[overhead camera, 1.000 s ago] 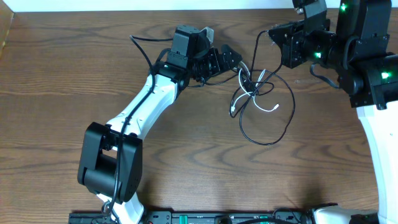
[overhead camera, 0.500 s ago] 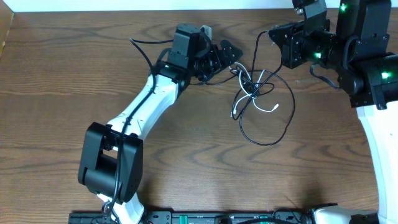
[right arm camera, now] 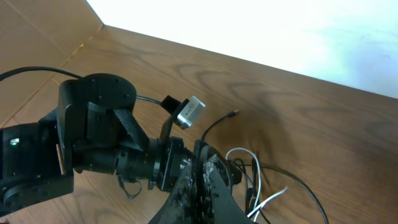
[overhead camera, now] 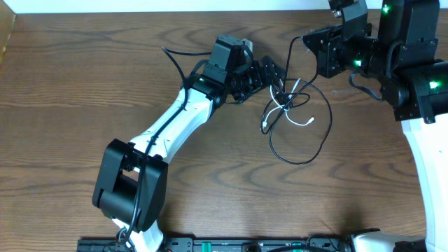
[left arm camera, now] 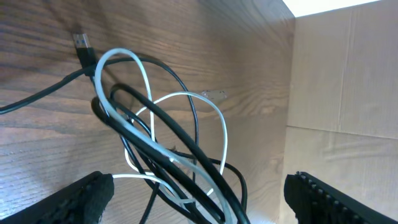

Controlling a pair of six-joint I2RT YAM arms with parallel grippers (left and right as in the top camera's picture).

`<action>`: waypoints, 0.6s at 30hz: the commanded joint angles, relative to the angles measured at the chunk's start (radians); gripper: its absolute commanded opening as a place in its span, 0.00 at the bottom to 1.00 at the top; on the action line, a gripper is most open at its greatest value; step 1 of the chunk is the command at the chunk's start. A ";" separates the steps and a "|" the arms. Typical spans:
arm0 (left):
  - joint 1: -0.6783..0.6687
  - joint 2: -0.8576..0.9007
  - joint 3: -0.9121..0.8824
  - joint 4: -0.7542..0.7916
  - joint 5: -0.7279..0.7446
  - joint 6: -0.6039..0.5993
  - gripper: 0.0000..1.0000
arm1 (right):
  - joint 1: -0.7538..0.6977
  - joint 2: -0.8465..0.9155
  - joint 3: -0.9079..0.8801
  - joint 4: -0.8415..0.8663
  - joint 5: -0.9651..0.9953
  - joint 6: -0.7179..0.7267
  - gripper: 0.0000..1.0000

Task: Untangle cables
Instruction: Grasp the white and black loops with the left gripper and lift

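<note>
The black cable (overhead camera: 308, 155) and the shorter white cable (overhead camera: 302, 121) hang tangled from my right gripper above the wooden table right of centre. My left gripper (overhead camera: 271, 74) is open at the tangle's upper left edge. In the left wrist view its fingers (left arm camera: 199, 208) stand wide apart, with loops of black cable (left arm camera: 155, 134) and white cable (left arm camera: 221, 134) between them. A black plug (left arm camera: 81, 42) shows against the wood. My right gripper (overhead camera: 313, 50) hovers above the tangle's upper right. In the right wrist view its fingers (right arm camera: 202, 180) are pressed together with the black cable held in them. A black cable end (right arm camera: 233, 114) is loose.
The left arm (overhead camera: 175, 119) stretches diagonally across the table from the lower left. The right arm's body (overhead camera: 413, 63) fills the upper right corner. A cardboard wall (left arm camera: 348, 93) rises at the table's left edge.
My left arm has moved right, bringing its open gripper from beside the tangle onto its upper left edge. The cables and the right arm have barely moved.
</note>
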 commanded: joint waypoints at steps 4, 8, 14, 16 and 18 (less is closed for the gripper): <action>-0.010 0.016 0.021 0.006 -0.100 0.006 0.90 | -0.003 0.001 0.003 -0.007 0.008 0.013 0.01; -0.026 0.036 0.021 0.041 -0.110 0.006 0.86 | -0.003 0.001 0.003 -0.010 0.008 0.013 0.01; -0.035 0.105 0.021 0.095 -0.109 -0.006 0.79 | -0.003 0.001 0.003 -0.015 0.020 0.014 0.01; -0.034 0.118 0.021 0.095 -0.107 -0.013 0.77 | -0.003 0.001 0.003 -0.018 0.023 0.013 0.01; -0.034 0.123 0.021 0.095 -0.107 -0.012 0.68 | -0.003 0.001 0.003 -0.021 0.024 0.013 0.01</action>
